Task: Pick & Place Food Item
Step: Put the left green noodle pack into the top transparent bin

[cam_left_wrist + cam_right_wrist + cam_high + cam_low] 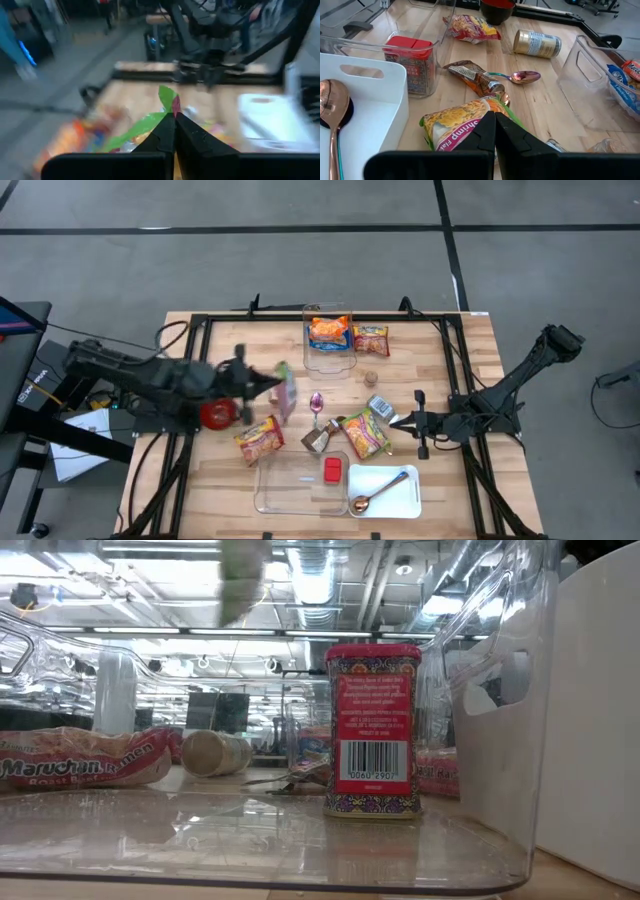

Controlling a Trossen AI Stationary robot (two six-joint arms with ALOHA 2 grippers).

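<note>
Left gripper (272, 383): we see its fingers pinched on the edge of a green-and-pink flat food packet (286, 392), lifted for carrying, the clear plastic bin (329, 356) ahead. Right gripper (397, 421), closed and empty, waits beside a shrimp noodle pack (366, 433).

Grey floor (300, 260), exposed ceiling ducts (330, 580)
</note>
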